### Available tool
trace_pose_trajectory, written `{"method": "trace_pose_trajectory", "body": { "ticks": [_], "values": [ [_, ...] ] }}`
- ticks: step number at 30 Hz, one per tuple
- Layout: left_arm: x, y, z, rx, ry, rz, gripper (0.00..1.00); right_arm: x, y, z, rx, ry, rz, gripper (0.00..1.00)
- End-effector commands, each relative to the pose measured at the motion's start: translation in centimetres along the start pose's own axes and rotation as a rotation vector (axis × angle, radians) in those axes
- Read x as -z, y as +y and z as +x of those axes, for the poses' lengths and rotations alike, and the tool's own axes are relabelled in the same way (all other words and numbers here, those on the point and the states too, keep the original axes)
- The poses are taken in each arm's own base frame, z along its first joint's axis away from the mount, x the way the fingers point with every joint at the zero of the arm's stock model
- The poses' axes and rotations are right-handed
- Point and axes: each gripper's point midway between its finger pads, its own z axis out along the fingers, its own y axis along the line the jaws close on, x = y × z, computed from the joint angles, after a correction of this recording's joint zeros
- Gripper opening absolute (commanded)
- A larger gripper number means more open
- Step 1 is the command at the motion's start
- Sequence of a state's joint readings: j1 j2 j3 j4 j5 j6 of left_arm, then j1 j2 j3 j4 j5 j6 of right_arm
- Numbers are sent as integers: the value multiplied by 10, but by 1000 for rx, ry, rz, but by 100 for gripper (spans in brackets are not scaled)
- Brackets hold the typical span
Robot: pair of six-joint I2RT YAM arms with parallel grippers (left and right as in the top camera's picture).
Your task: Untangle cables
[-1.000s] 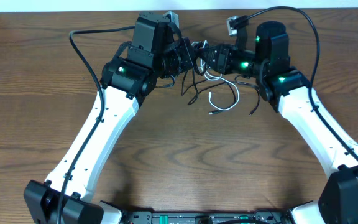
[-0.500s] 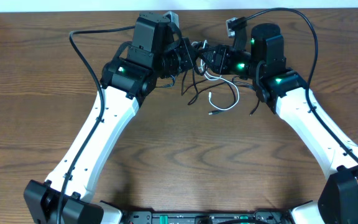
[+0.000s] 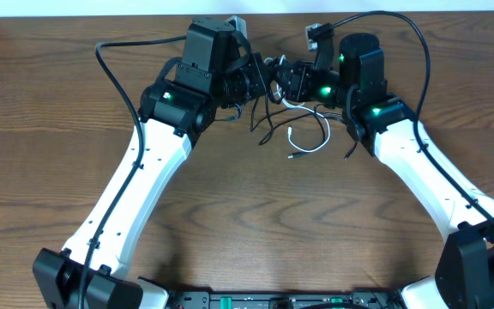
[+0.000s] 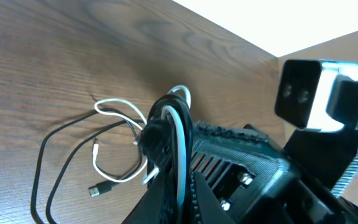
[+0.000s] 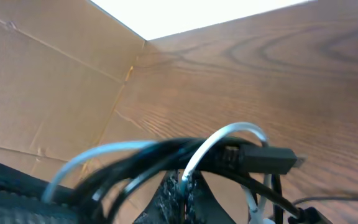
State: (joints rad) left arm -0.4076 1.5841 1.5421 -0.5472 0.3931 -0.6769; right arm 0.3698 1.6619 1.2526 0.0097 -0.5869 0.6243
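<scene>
Cords, one thin black cord [image 3: 262,129] and one thin white cord [image 3: 313,137], lie snarled together at the far middle of the brown wood-grain table [image 3: 256,215], and a raised part of the tangle is strung between the two arms. The left gripper [image 4: 180,177] has its fingers drawn tight together, with both cords running down between them; its wrist view shows a dark lump of black cord bunched at the fingertips and the white one arching over it. The right gripper [image 5: 180,190] faces it from the right, nearly touching, its fingers likewise pressed close, with the white cord passing into the narrow slit between them and black strands draped across. A black plug end [image 5: 275,158] juts out to the right just beyond those fingers. Nearer than the grippers, slack white and black loops rest on the wood, one black strand ending in a small dark plug [image 4: 98,190]. Brown cardboard walling [image 5: 48,81] stands at the left edge.
</scene>
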Motion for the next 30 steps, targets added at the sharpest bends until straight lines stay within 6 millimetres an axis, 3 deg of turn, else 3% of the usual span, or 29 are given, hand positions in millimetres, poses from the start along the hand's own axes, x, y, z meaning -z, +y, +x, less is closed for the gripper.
{"method": "trace_pose_trajectory", "body": {
  "ticks": [1,6,14,19,24,27,30],
  "values": [
    [1,11,-2,-1,-16,-52,8,3,2,-10,23,-32,-15,1],
    [5,43,-4,16,-55,-218,8,22,3,-31,36,-83,-32,1],
    [-12,61,3,-55,-5,-271,8,63,-17,-61,-40,-121,-74,1],
    [-23,64,11,-97,49,-259,8,87,-51,-75,-88,-161,-7,1],
    [-24,59,15,-175,84,-225,8,121,-104,-86,-144,-215,141,1],
    [-25,57,17,-196,92,-214,7,139,-133,-84,-183,-227,238,1],
    [-26,49,19,-221,107,-168,7,143,-141,-77,-195,-205,262,1]
  ]
}}
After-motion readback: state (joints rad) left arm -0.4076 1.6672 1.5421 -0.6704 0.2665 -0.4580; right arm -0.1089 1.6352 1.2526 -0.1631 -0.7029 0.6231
